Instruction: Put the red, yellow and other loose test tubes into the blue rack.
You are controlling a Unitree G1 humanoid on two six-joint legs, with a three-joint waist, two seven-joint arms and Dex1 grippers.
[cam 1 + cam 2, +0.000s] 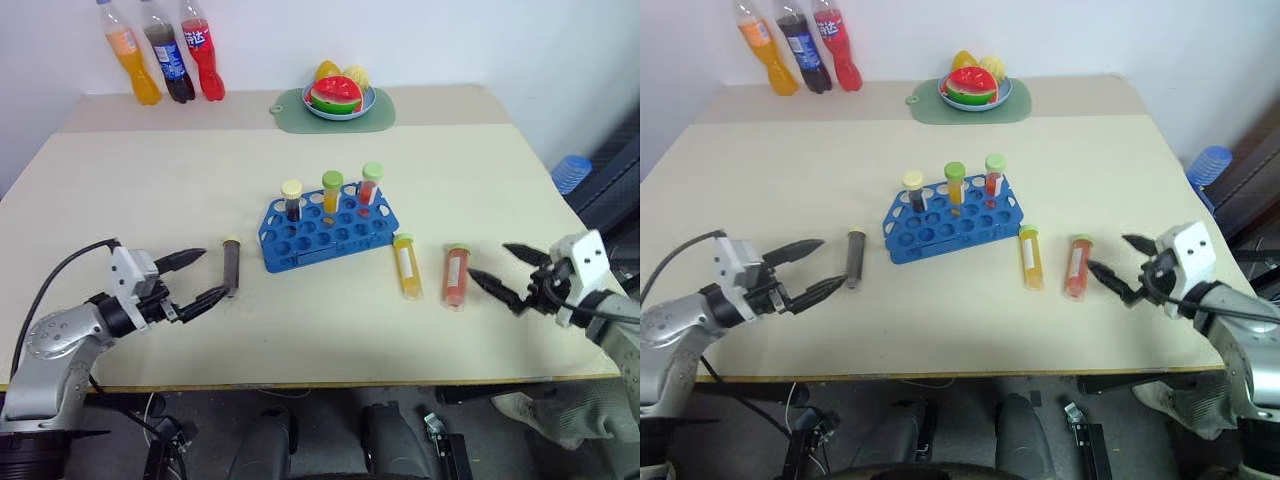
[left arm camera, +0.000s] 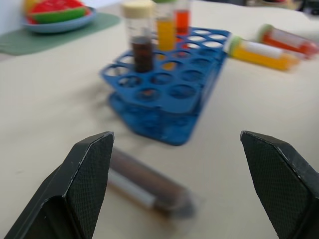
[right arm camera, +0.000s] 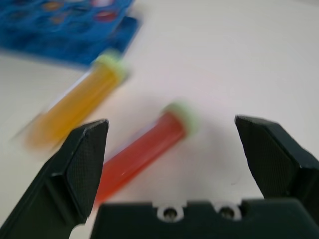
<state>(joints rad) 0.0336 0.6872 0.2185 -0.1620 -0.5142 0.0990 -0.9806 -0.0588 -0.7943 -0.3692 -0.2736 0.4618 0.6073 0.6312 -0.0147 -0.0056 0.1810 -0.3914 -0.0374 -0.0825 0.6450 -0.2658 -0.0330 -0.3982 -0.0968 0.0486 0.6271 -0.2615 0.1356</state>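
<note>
Brown test tube (image 2: 149, 184) lies just beyond the left gripper's (image 2: 187, 186) spread fingers.

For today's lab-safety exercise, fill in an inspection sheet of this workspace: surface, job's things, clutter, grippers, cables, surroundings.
Surface: beige table.
Job's things: blue rack holds three upright tubes; dark brown test tube, yellow-orange test tube and red test tube lie loose beside it.
Clutter: three soda bottles; fruit plate on green mat.
Grippers: left gripper open by the brown tube; right gripper open by the red tube.
Cables: black cable on the left arm.
Surroundings: white wall.
</note>
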